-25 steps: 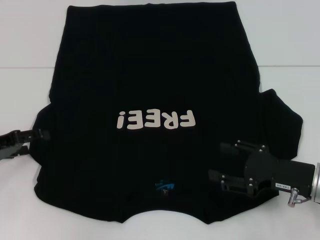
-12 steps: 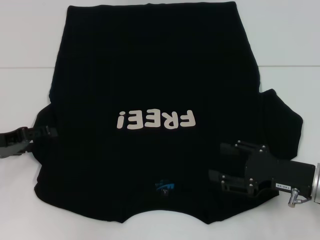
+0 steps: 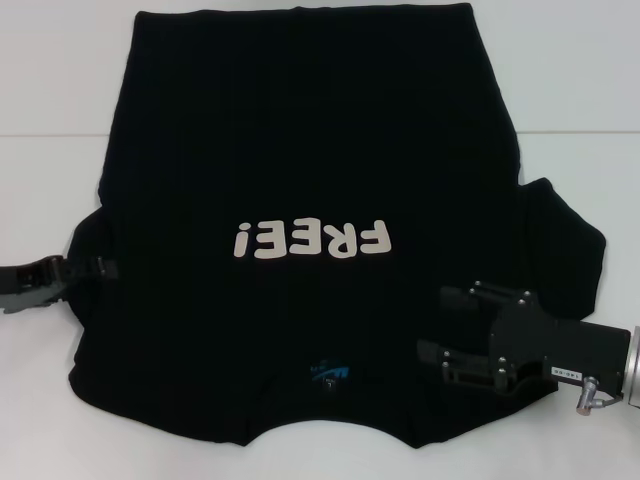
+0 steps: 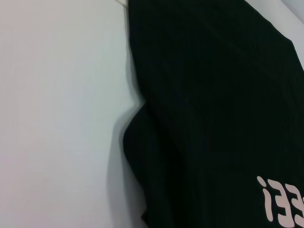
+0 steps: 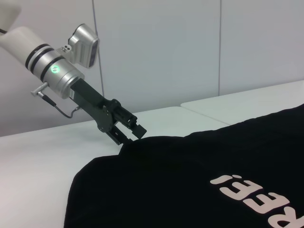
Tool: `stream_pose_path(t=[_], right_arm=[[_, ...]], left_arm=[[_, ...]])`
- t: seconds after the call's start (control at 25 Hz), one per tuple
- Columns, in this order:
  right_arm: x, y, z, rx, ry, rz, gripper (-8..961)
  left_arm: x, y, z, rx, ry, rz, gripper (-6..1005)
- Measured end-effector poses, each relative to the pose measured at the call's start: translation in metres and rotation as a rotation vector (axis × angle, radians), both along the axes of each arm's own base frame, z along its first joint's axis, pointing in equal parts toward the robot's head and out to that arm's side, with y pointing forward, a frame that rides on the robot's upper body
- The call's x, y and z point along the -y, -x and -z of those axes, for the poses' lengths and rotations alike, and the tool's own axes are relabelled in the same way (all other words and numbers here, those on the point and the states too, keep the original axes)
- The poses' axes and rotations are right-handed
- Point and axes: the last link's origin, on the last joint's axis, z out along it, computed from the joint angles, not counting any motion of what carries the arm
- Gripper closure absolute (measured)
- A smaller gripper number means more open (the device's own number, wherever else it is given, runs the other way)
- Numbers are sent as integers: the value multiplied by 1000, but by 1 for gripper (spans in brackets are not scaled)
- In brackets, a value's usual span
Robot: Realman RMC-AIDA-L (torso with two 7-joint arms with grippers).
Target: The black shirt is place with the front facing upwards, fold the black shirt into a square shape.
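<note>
Print: "FREE!" in off-white block letters on the front of the black shirt (image 3: 310, 150), upside down in the head view.
Neck label (image 3: 330, 374): small, blue, marks too small to read.
Right arm plate near the claw: small white sticker, unreadable.

Head view down from above, wrist views low and oblique (all sharing the black shirt (image 3: 310, 200))

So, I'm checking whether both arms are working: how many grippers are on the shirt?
2. The left gripper is at the black shirt's left sleeve edge; the right gripper hangs over its right shoulder area near the collar. Neither grips cloth.
</note>
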Motion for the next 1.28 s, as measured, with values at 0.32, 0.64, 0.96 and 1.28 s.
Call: stream_pose_path(t=[0.32, 0.64, 0.96, 1.28], right_arm=[[1, 1, -1, -11, 2, -5, 158], [2, 2, -2, -17, 4, -10, 158], [1, 2, -2, -19, 1, -9, 157], [1, 2, -3, -21, -2, -8, 157]], left_arm=[[-2, 1, 1, -37, 4, 7, 215], [-4, 1, 3, -70, 14, 9, 663], [-4, 2, 2, -76, 10, 4, 959], [-2, 6, -2, -70, 6, -10, 991]])
